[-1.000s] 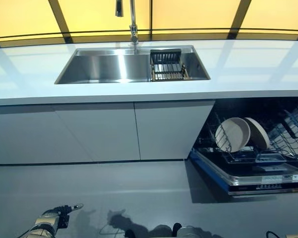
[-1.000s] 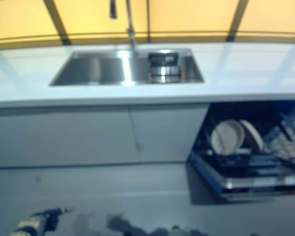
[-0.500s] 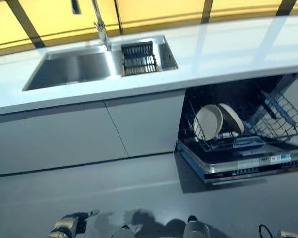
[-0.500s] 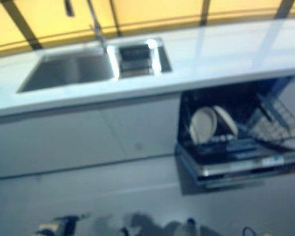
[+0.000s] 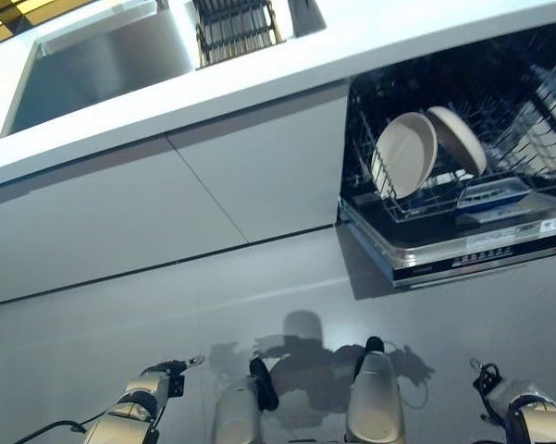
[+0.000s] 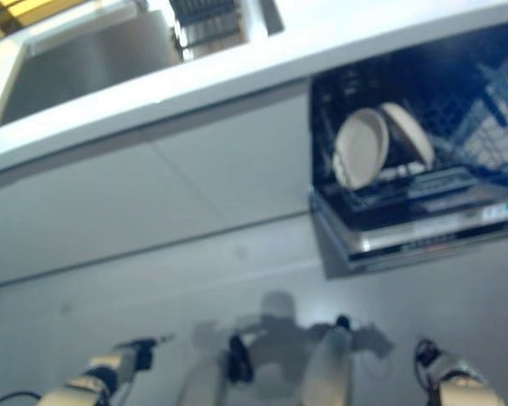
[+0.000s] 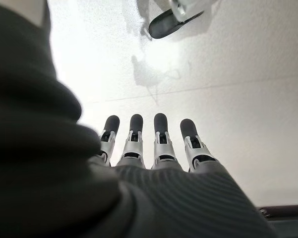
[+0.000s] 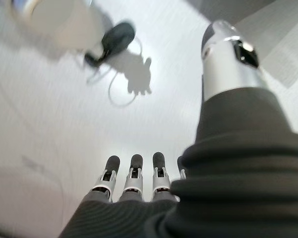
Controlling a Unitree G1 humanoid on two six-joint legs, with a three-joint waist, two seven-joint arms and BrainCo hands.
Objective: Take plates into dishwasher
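Left eye view: a white counter (image 5: 287, 69) runs across the top, w/ a steel sink (image 5: 102, 65) set into it and a dark wire rack (image 5: 233, 26) in the sink's right part. Below are plain grey cabinet fronts (image 5: 166, 213). To the right, an open dishwasher (image 5: 463, 250) w/ its lower rack (image 5: 416, 199) pulled out. Two cream plates stand on edge in that rack, side by side near its left end: the front plate (image 5: 404, 154) leans toward the cabinets, the rear plate (image 5: 458, 139) sits just behind it, overlapping. A small blue-grey tray (image 5: 492, 194) lies in the rack to their right. Grey floor (image 5: 120, 324) fills the lower half. Left robot hand (image 5: 166, 370) shows low at the lower left, above the floor, holding nothing. Right robot hand (image 5: 490, 384) shows at the lower right corner, also w/ nothing in it.

Right eye view: same scene, blurrier; both plates in the dishwasher rack, both hands low at the bottom edge, well apart from the dishwasher.

Left wrist view: the left hand's fingers (image 7: 161, 141) lie straight in a row, spread a little, nothing between or under them; only pale floor beyond.

Right wrist view: the right hand's fingers (image 8: 134, 176) are straight and relaxed too, the thumb (image 8: 228, 59) stuck out apart from them; hand wide, empty, floor beyond.
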